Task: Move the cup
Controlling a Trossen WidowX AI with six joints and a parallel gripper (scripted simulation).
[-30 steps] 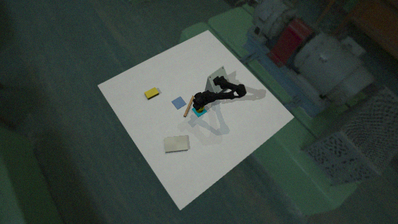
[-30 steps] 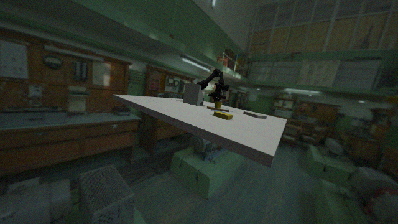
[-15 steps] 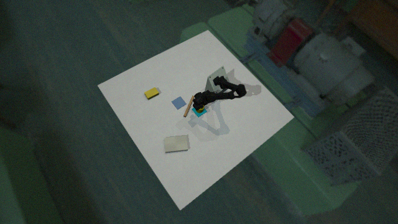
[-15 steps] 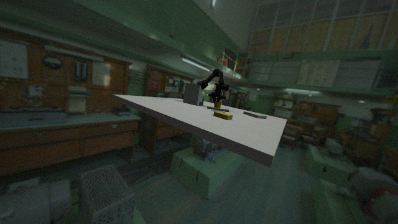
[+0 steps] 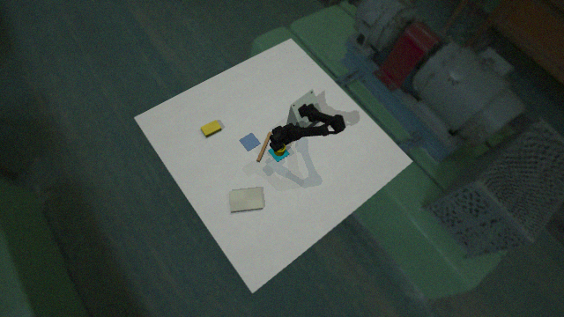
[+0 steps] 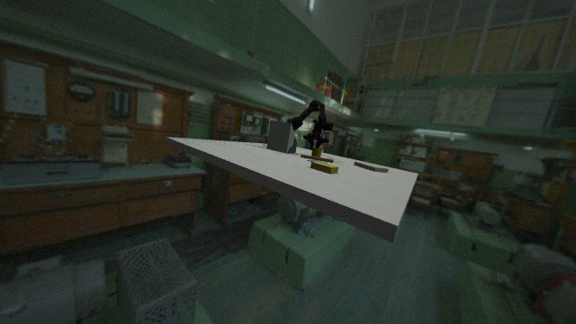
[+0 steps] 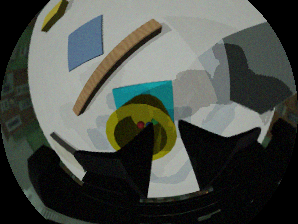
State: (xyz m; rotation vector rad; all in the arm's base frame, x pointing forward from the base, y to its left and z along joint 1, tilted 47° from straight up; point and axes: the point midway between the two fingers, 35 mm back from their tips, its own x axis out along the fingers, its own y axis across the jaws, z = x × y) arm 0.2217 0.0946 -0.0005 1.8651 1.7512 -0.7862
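The gripper (image 5: 278,144) (image 6: 316,143) (image 7: 165,124) stands part open and grips nothing, its fingertips straddling the near wall of the yellow cup (image 5: 280,151) (image 6: 317,153) (image 7: 115,125). The cup is upright at the cyan pad (image 5: 278,158) (image 7: 145,87); marbles (image 7: 141,125) show inside. I judge this to be the release. Proper practice: widen slightly, centre the wall between the fingers, then rise straight; sideways drag could tip it. Beyond, on the counter (image 5: 198,154) (image 6: 252,157) (image 7: 50,85), a wooden bar (image 5: 263,147) (image 6: 317,158) (image 7: 112,60) lies between the cyan and blue (image 5: 249,142) (image 6: 320,161) (image 7: 86,42) pads.
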